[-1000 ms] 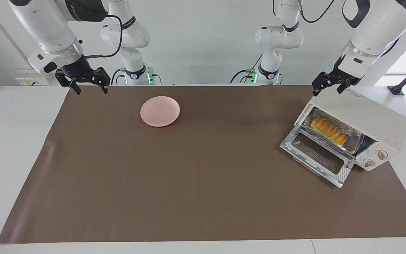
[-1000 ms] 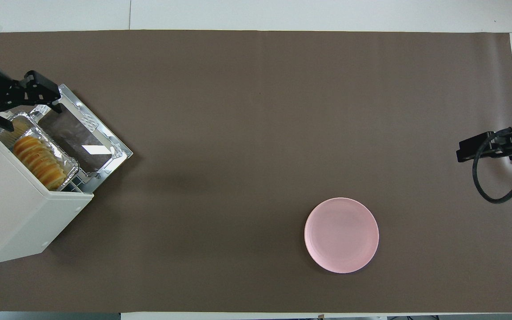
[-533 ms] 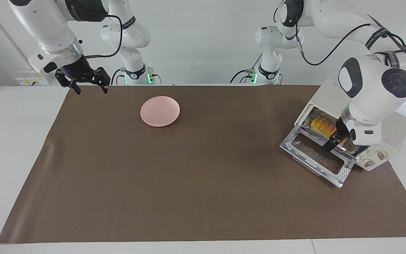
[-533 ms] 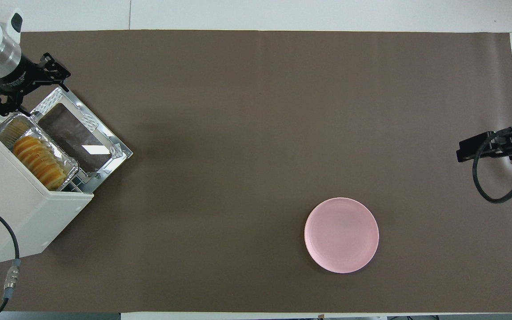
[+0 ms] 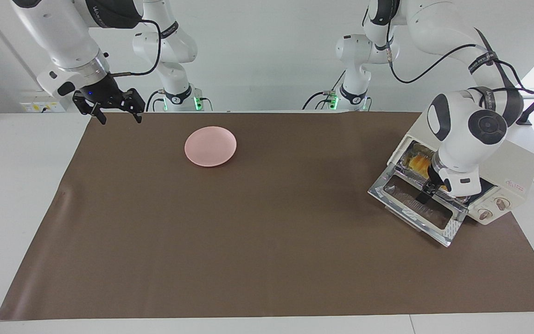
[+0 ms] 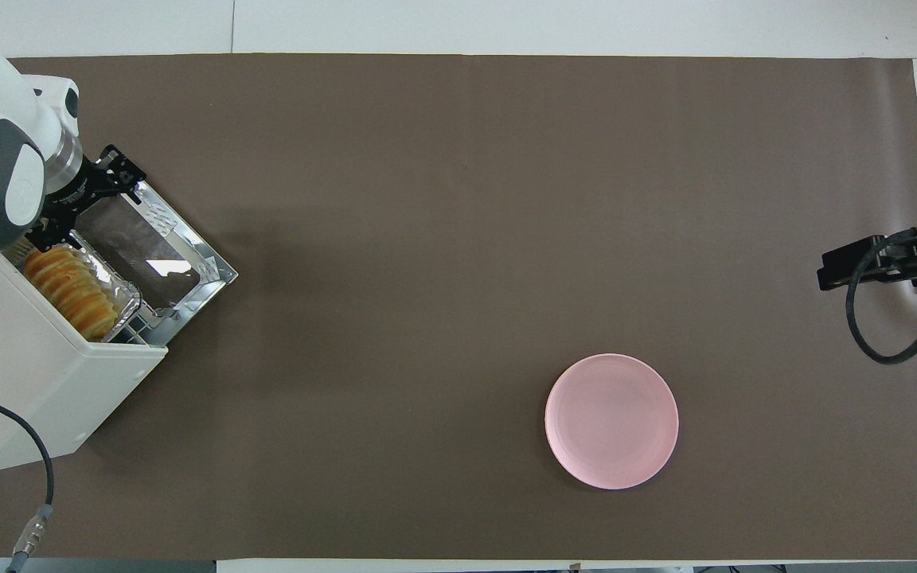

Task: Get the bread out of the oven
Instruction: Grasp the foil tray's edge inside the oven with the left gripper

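The bread (image 5: 418, 162), a ridged yellow-orange loaf, lies in a silver foil tray (image 6: 129, 300) inside the cream-white oven (image 5: 515, 160), which stands at the left arm's end of the table. The bread (image 6: 68, 288) and the oven (image 6: 21, 382) also show in the overhead view. The oven's glass door (image 5: 413, 208) hangs open and flat. My left gripper (image 5: 434, 195) is open, low over the door just in front of the oven mouth, and hides part of the loaf; it also shows in the overhead view (image 6: 80, 199). My right gripper (image 5: 119, 117) waits, open and empty, over the brown mat's edge.
A round pink plate (image 5: 210, 146) sits on the brown mat (image 5: 248, 232) toward the right arm's end, near the robots. It also shows in the overhead view (image 6: 611, 420). The oven's two knobs (image 5: 493, 208) face away from the robots.
My left arm has swung from above the oven's top down in front of its mouth, and its gripper now hangs low over the open door. The right arm has not moved.
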